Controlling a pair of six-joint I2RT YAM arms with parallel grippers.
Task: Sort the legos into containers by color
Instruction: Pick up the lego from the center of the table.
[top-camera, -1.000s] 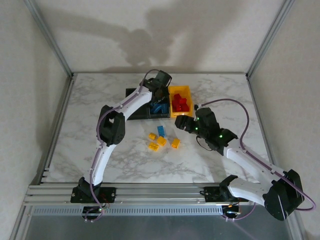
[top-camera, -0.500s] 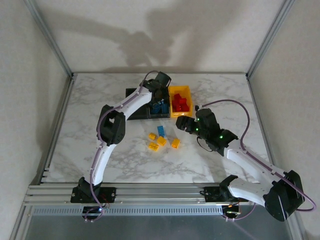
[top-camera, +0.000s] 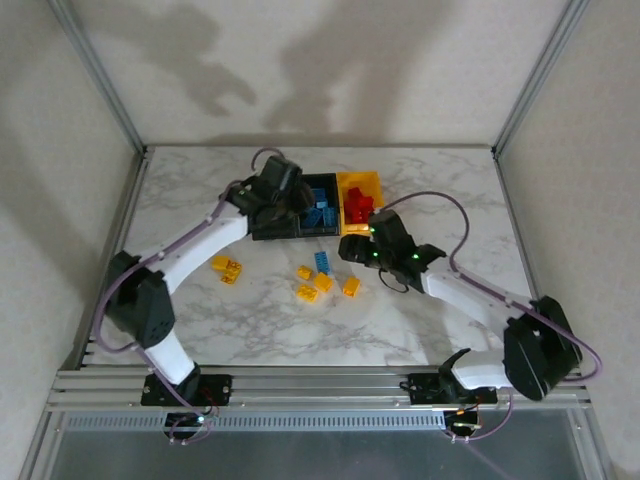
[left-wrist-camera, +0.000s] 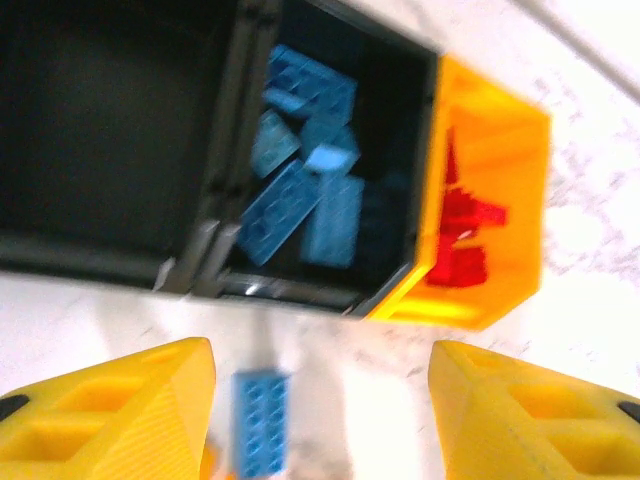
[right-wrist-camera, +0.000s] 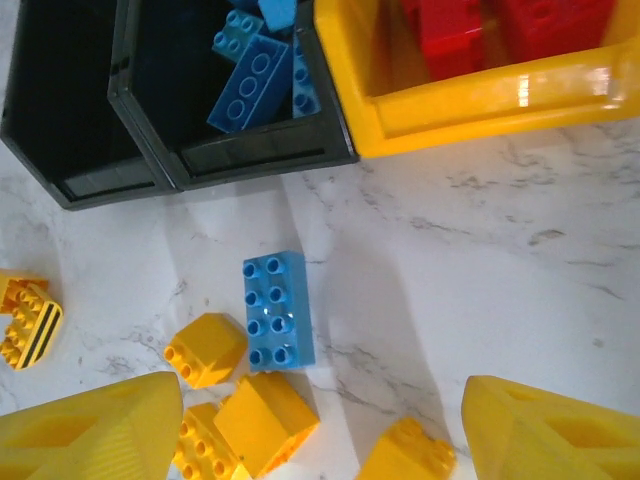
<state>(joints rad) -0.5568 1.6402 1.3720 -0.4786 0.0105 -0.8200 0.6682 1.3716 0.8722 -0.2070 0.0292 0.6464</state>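
A loose blue lego lies flat on the marble, with several yellow legos close beside it. Two more yellow legos lie further left. Three containers stand in a row: an empty black bin, a black bin with blue bricks, and a yellow bin with red bricks. My left gripper hangs open and empty at the black bins' near edge. My right gripper is open above the loose pile.
The bins sit at the back middle of the marble table. Metal frame posts and pale walls close in the sides and back. Bare marble lies to the far left and right of the pile.
The left arm has swung its elbow out to the left and drawn its gripper back from over the blue bin, jaws wider. Two yellow legos at left are uncovered. The right gripper edged left.
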